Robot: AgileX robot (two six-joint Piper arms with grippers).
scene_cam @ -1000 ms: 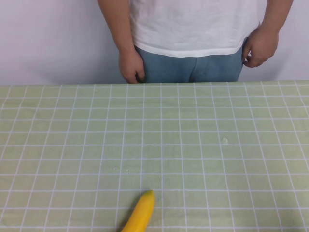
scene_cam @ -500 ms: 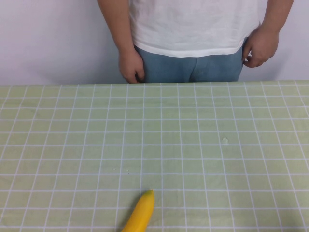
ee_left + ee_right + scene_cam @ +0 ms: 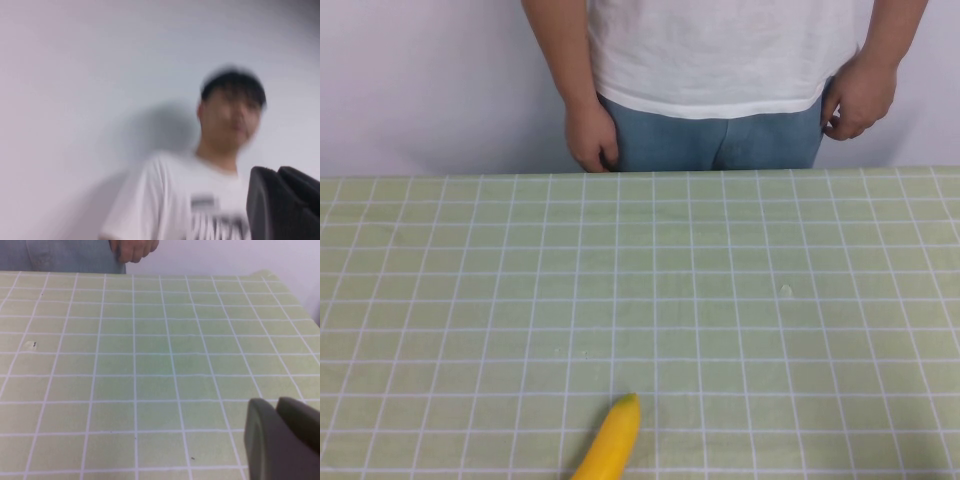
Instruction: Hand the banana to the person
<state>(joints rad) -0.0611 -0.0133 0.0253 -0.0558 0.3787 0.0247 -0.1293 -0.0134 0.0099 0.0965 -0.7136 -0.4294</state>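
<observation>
The yellow banana (image 3: 610, 442) lies on the green checked tablecloth (image 3: 740, 250) at the near edge, left of centre, partly cut off by the picture's bottom. The person (image 3: 720, 50), in a white T-shirt and blue jeans, stands behind the far edge with both hands hanging at the hips. Neither gripper shows in the high view. My left gripper (image 3: 278, 173) is shut and empty, raised and facing the person (image 3: 200, 200). My right gripper (image 3: 276, 405) is shut and empty, low over the cloth on the right side, away from the banana.
A small white speck (image 3: 785, 290) lies on the cloth right of centre and also shows in the right wrist view (image 3: 31, 344). The table's far right corner (image 3: 265, 275) and the person's hand (image 3: 132, 249) show in the right wrist view. A plain white wall stands behind the person.
</observation>
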